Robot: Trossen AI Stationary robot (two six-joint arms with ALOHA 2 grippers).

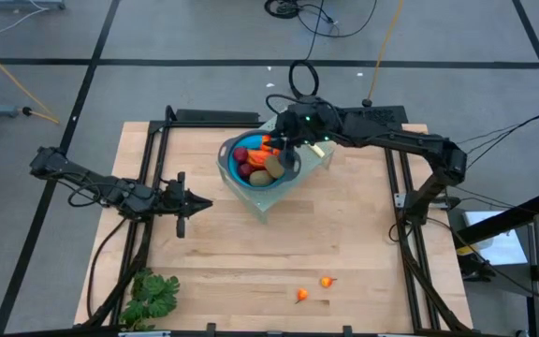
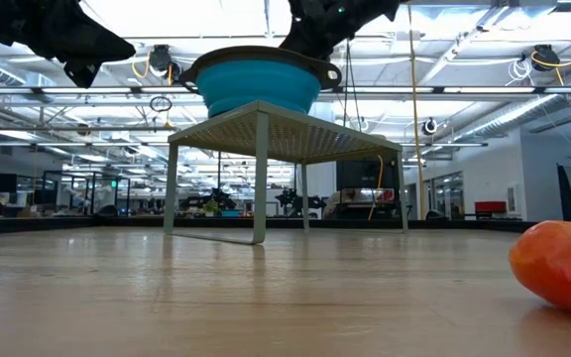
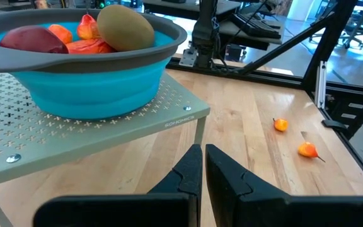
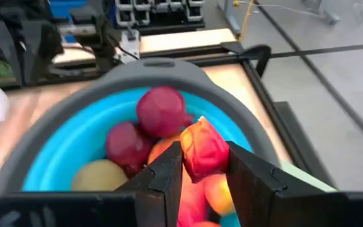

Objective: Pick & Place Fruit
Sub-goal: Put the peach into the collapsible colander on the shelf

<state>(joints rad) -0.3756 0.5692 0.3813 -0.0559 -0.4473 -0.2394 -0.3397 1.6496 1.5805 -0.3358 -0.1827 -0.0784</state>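
Right wrist view: right gripper (image 4: 203,165) sits directly over the bowl (image 4: 55,148), jaws clamped on a small orange-red fruit piece (image 4: 203,150).
Held piece: pinched at its sides, just above the fruit already in the bowl; touching the pile or not, cannot tell.
Bowl contents: two dark-red balls (image 4: 161,111), two olive-brown ovals (image 4: 98,176) and orange pieces, all inside the bowl's blue wall.
Bowl support: bowl stands on a perforated rack (image 3: 93,126), rack stands on the tabletop (image 1: 344,234).
Step in hand: looks like the release of the held piece into the bowl.
How to do it well: stay inside the bowl's rim, let go low over the pile so the piece does not bounce out, open fully, then lift straight up clear of the grey rim.
Risk: pile is heaped near the rim, so a piece dropped close to the bowl's edge could roll off.
Left gripper (image 1: 183,201): waits beside the bowl, well above the tabletop, jaws together, holding nothing.
Left to do: two tiny orange-red pieces (image 1: 301,295) lie on the tabletop well apart from the bowl, toward the front edge.
Not fruit: leafy green bunch (image 1: 152,295) sits far from the bowl at the front corner.
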